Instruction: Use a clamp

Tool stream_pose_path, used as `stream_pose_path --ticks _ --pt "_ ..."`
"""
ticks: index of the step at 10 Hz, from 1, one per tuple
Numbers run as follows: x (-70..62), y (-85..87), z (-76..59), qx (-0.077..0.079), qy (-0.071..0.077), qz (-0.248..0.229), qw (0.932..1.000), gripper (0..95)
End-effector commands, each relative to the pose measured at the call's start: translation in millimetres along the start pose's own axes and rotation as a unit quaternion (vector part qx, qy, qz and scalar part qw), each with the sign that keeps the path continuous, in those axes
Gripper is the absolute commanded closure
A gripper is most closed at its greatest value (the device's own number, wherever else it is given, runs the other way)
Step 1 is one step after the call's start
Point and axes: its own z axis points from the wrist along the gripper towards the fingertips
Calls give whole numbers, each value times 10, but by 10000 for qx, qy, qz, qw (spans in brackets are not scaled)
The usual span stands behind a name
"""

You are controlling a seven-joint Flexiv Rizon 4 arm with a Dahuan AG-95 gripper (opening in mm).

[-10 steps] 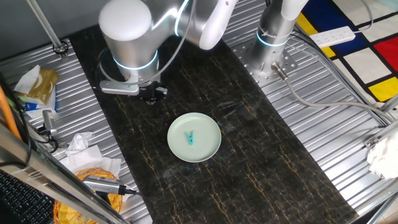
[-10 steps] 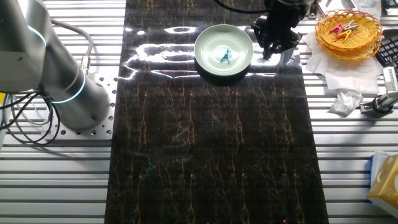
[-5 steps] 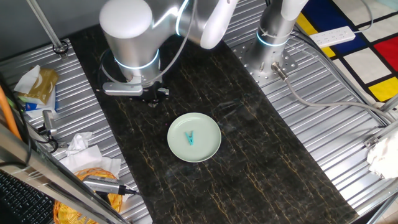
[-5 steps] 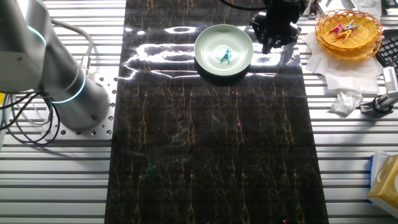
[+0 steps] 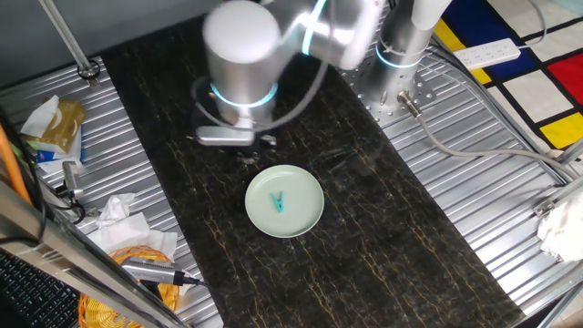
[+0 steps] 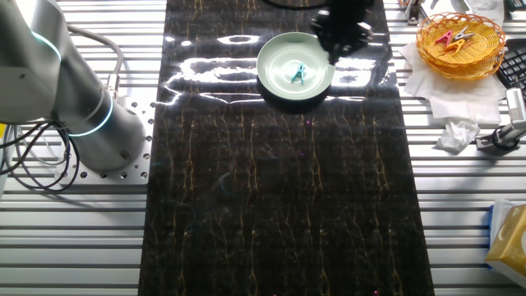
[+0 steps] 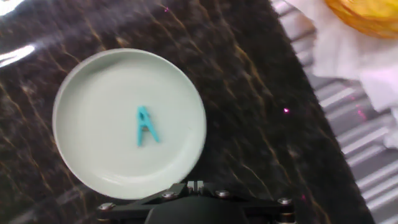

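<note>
Teal plastic, the clamp lies flat mid-plate on the dark tabletop; you're on the approach, your hand just beside the plate, finger spacing hidden, so next centre above and descend.

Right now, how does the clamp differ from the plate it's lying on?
The clamp is a saturated teal; the plate is a pale, washed-out green. The clamp is tiny and narrow, with two splayed prongs; the plate is a broad round dish that dwarfs it. The clamp rests near the plate's middle, while the plate sits directly on the dark marbled mat. Both lie flat, untouched by the gripper.
</note>
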Motion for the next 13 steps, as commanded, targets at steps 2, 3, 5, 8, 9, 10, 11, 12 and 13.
stream_pose_path --ticks 2,3,5,8,9,10,11,12,13 --pt "-173 286 189 -7 -77 9 10000 760" --pt "-225 333 221 -44 -69 -10 10000 760" --pt "-323 430 344 -123 -56 -74 9999 760" --pt "-369 502 573 -144 -98 -155 9997 760" --pt "-368 508 612 -144 -101 -212 9996 760" --pt "-368 511 629 -144 -109 -215 9996 760" --pt "-362 514 675 -144 -140 -207 9996 760" --pt "-339 505 744 -165 -221 -210 9994 760" --pt "-320 494 778 -165 -230 -200 9994 760"
